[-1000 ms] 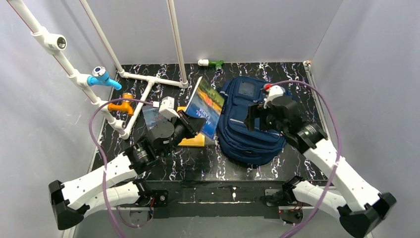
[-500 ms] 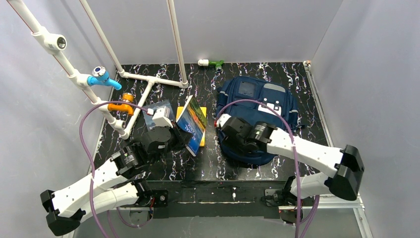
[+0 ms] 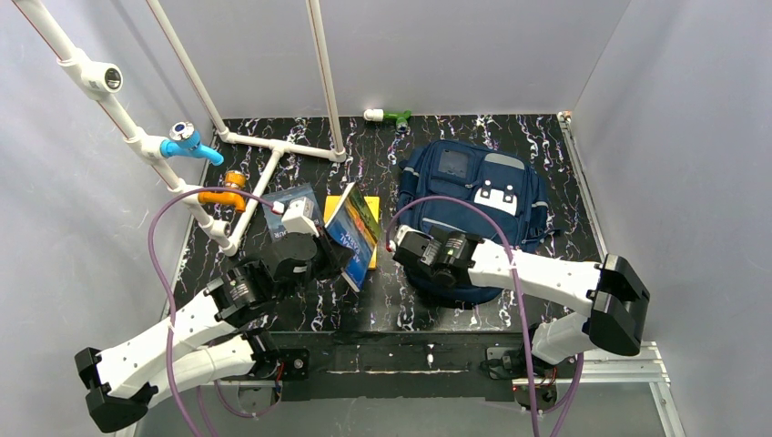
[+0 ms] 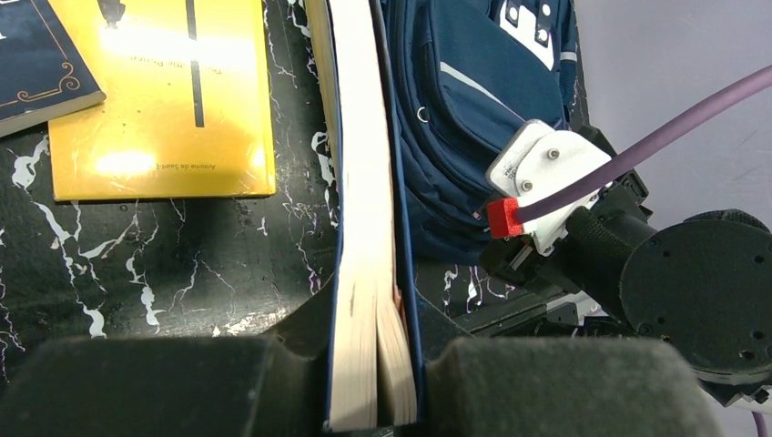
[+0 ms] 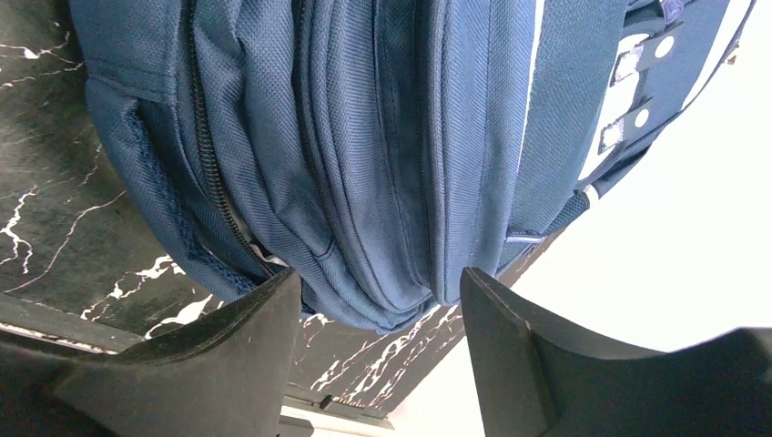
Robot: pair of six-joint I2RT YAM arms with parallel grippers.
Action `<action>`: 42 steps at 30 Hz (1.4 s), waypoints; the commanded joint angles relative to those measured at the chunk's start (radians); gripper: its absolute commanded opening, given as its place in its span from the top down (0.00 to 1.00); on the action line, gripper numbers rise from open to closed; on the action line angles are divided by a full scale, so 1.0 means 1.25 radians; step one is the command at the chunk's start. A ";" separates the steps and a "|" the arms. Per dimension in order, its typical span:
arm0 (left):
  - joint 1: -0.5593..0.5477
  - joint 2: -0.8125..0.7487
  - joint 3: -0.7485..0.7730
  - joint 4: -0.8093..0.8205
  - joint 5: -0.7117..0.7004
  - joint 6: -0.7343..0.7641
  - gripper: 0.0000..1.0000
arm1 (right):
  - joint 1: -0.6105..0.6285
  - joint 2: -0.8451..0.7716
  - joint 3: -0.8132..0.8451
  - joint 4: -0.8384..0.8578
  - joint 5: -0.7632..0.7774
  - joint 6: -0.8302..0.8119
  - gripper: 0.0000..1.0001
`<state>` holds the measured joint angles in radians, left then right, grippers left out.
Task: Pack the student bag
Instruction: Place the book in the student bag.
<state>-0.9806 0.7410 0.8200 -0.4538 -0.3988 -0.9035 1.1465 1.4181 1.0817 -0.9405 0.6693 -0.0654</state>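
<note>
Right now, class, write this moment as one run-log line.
left jaws: shut on blue-covered book, held on edge beside backpack | right jaws: open at backpack's near end | status: book not yet inside

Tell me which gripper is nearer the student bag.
Right. The right gripper is open at the near edge of the student bag; the left gripper, shut on a book, sits to its left.

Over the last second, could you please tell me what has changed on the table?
The left hand, gripping the blue-covered book, drew back toward the near left and turned it edge-on. The right hand swung from over the student bag to its near-left edge, open. The bag, yellow book and dark book stayed put.
</note>
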 commanded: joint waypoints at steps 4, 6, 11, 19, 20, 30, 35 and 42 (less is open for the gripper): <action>0.004 0.009 0.017 0.035 0.011 -0.016 1.00 | 0.003 0.009 -0.020 0.011 0.025 -0.013 0.35; 0.004 0.011 0.016 0.035 0.016 -0.021 1.00 | 0.003 0.012 -0.028 0.019 0.014 -0.014 0.35; 0.004 0.008 0.010 0.035 0.022 -0.032 1.00 | 0.003 0.016 -0.043 0.037 -0.029 -0.027 0.32; 0.004 0.004 0.007 0.035 0.023 -0.037 1.00 | 0.003 0.072 -0.053 0.054 0.059 -0.013 0.28; 0.004 0.004 0.006 0.036 0.024 -0.036 1.00 | 0.003 0.080 -0.053 0.056 0.082 -0.010 0.31; 0.004 -0.003 -0.002 0.033 0.027 -0.047 1.00 | 0.003 0.159 -0.049 0.067 0.145 0.009 0.45; 0.003 -0.006 -0.002 0.030 0.033 -0.052 1.00 | 0.003 0.191 -0.037 0.073 0.146 0.015 0.77; 0.004 -0.020 -0.010 0.014 0.033 -0.082 1.00 | 0.003 0.091 0.012 0.062 0.209 0.056 0.99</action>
<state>-0.9806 0.7525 0.8097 -0.4610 -0.3443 -0.9768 1.1488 1.6489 1.0252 -0.8612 0.8429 -0.0441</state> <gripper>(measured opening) 0.105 0.086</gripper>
